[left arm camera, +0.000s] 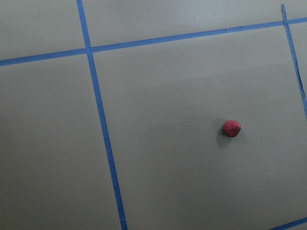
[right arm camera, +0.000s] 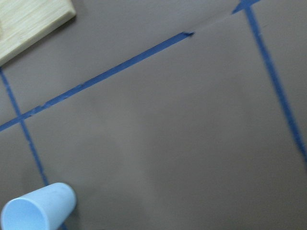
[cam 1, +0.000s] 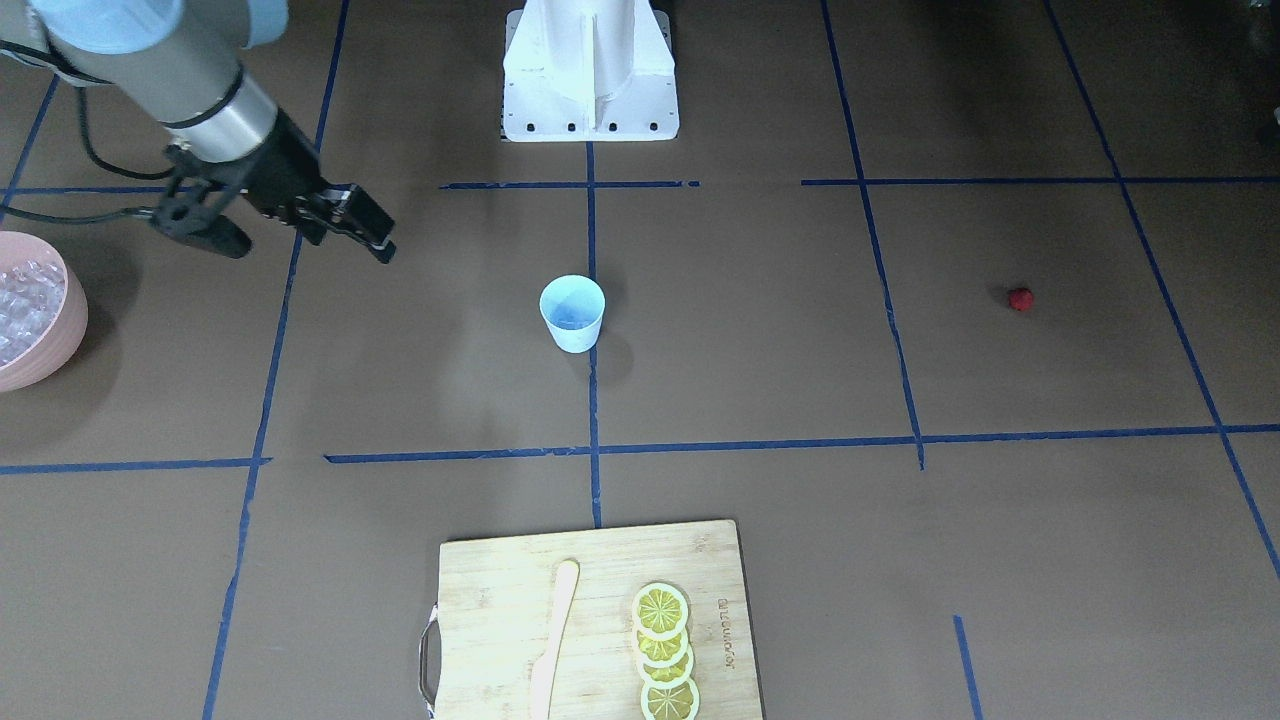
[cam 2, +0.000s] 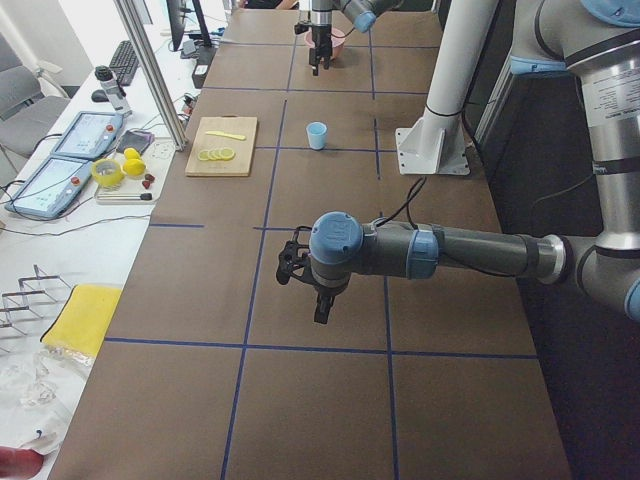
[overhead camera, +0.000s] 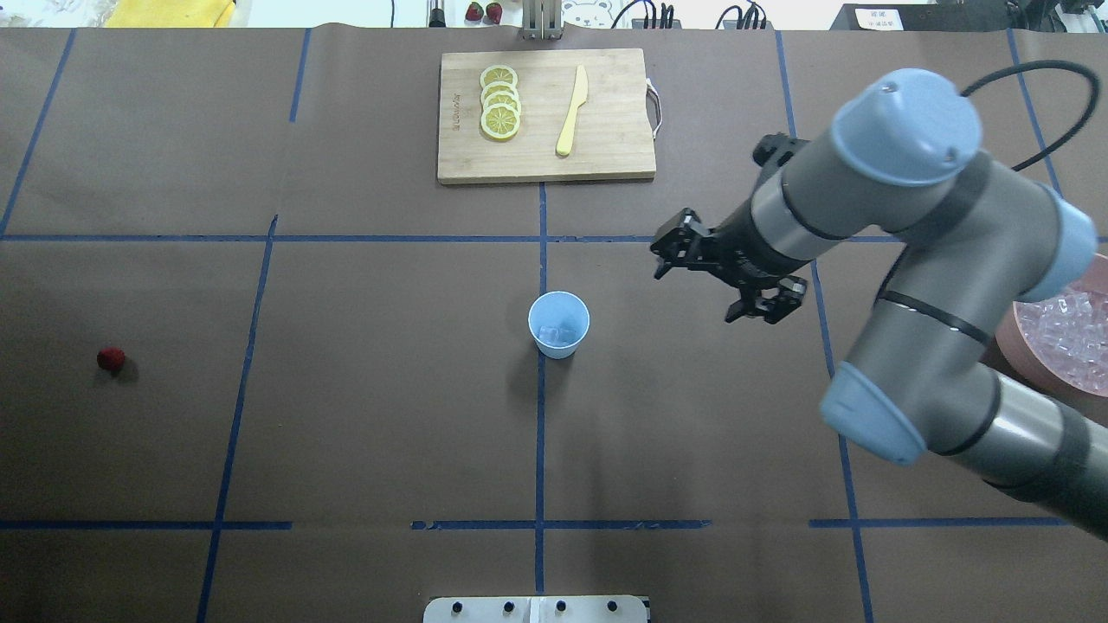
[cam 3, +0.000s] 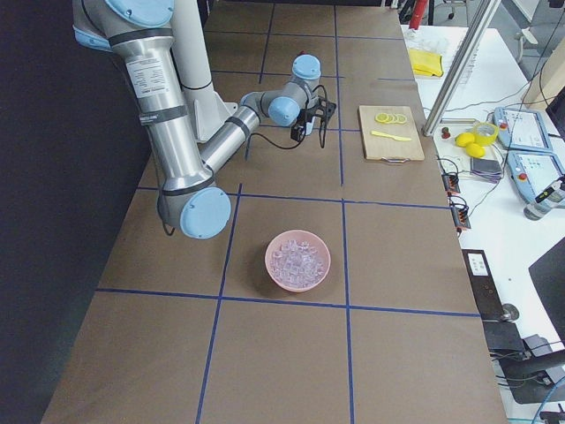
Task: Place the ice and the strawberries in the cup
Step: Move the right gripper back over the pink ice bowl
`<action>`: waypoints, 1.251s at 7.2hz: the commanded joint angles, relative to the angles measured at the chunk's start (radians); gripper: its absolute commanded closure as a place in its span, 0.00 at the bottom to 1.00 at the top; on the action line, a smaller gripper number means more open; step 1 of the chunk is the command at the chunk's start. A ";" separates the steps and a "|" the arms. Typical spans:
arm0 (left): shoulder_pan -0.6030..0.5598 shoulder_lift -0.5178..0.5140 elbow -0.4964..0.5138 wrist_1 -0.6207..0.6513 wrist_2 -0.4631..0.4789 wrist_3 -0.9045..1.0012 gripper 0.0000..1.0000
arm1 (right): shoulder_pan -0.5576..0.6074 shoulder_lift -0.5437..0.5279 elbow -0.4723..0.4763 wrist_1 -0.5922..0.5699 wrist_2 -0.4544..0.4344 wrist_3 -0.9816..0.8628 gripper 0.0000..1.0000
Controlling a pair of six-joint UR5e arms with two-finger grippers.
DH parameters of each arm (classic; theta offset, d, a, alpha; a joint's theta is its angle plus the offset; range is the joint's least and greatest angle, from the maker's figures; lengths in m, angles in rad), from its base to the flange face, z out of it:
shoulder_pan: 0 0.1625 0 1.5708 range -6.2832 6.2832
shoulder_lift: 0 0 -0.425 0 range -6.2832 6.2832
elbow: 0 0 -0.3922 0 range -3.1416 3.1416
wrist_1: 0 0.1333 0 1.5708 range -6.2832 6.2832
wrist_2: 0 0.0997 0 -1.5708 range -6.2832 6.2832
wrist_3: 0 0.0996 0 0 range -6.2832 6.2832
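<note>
My right arm's gripper (cam 1: pixel 310 248) hangs above the table between the pink bowl (cam 1: pixel 60 340) and the cup (overhead camera: pixel 558 324), its fingers spread and nothing between them. The left gripper (cam 2: pixel 318 290) hovers over the far-left squares; I cannot tell how its fingers stand.

The bowl sits at the table's right end, heaped with ice (overhead camera: pixel 1069 333). The cubes look hard and glassy and probably slippery, so I would pinch one across two flat faces.

The cup stands upright on the centre line, with what looks like a cube or two inside. It seems light and easy to tip, so I would drop things in from above and avoid the rim.

The strawberry (left arm camera: pixel 231 128) lies alone, well to the cup's left. It is small and round and may roll, so I would close on its middle lightly.
</note>
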 commanded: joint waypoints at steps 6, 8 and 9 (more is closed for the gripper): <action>0.000 0.016 -0.006 -0.007 -0.024 -0.002 0.00 | 0.374 -0.378 -0.154 0.010 0.020 -0.992 0.00; 0.000 0.016 -0.006 -0.007 -0.026 -0.002 0.00 | 0.390 -0.373 -0.218 0.012 0.022 -0.925 0.01; 0.000 0.016 -0.006 -0.007 -0.026 -0.002 0.00 | 0.388 -0.370 -0.236 0.024 0.020 -0.886 0.02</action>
